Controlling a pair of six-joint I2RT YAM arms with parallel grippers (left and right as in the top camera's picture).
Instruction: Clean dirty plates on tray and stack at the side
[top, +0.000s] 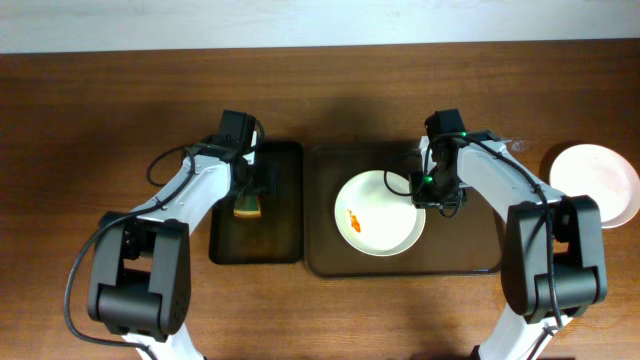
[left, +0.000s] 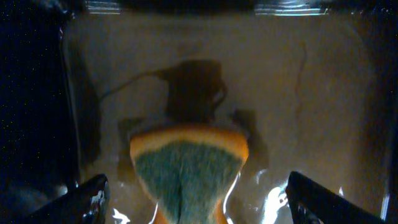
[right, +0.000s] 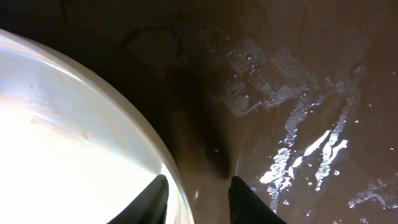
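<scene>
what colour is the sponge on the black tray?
The soft foam sponge is orange with a green scouring face; left wrist view shows it best.

The sponge (left: 186, 177) runs off the bottom edge of the left wrist view, and overhead the left hand (top: 250, 192) covers most of it. In the right wrist view the plate (right: 68, 155) is washed out by glare and cropped at the left and bottom. The right hand (right: 199, 182) is not pinching its rim. Whether the side plate (top: 597, 182) is 1 plate or a pile cannot be told.

Smeared plate (top: 380, 213) on tray (top: 470, 240), other plate (top: 597, 183) beside
</scene>
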